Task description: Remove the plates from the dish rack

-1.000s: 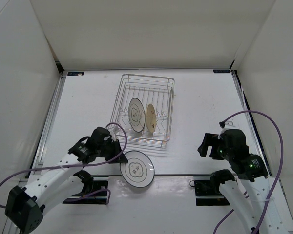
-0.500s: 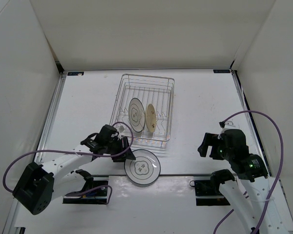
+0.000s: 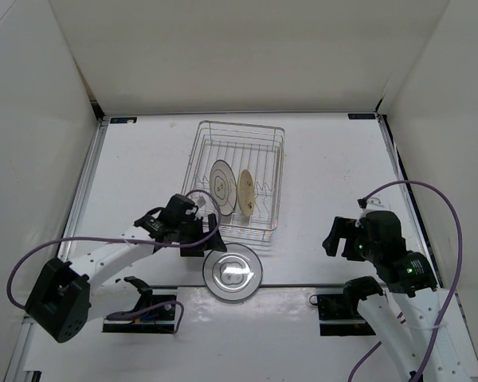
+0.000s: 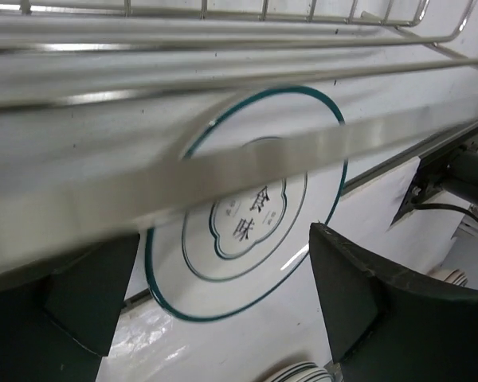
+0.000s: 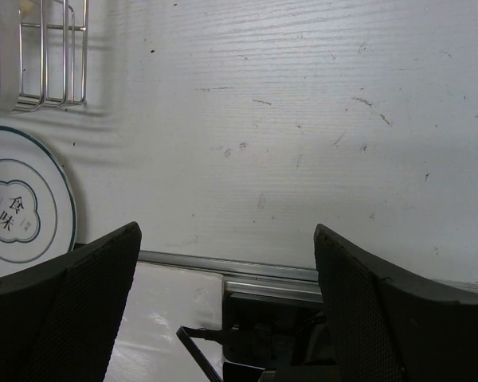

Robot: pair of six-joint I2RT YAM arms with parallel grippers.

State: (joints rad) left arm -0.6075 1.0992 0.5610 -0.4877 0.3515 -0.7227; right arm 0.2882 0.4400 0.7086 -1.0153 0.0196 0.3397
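The dish rack (image 3: pixel 272 151) is a silver wire basket at the table's middle. Two plates stand upright in it: a white one with a dark ring (image 3: pixel 220 186) and a tan one (image 3: pixel 244 191). A third plate (image 3: pixel 233 272), white with a teal rim and a centre mark, lies flat near the front edge, just below the rack. My left gripper (image 3: pixel 208 241) is open at that plate's upper left. In the left wrist view the plate (image 4: pixel 247 215) lies free beyond the open gripper (image 4: pixel 223 310). My right gripper (image 3: pixel 341 237) is open and empty at the right, over bare table (image 5: pixel 227 302).
The rack's wires (image 4: pixel 223 32) run close above my left gripper. A metal rail (image 5: pixel 223 267) lines the table's front edge, with black arm mounts (image 3: pixel 342 304) below it. Purple cables (image 3: pixel 430 199) loop off both arms. White walls close in the table.
My left gripper has opened and let go of the ringed plate, which now lies flat, slightly further right. The left arm has drawn up toward the rack. The right arm has not moved.
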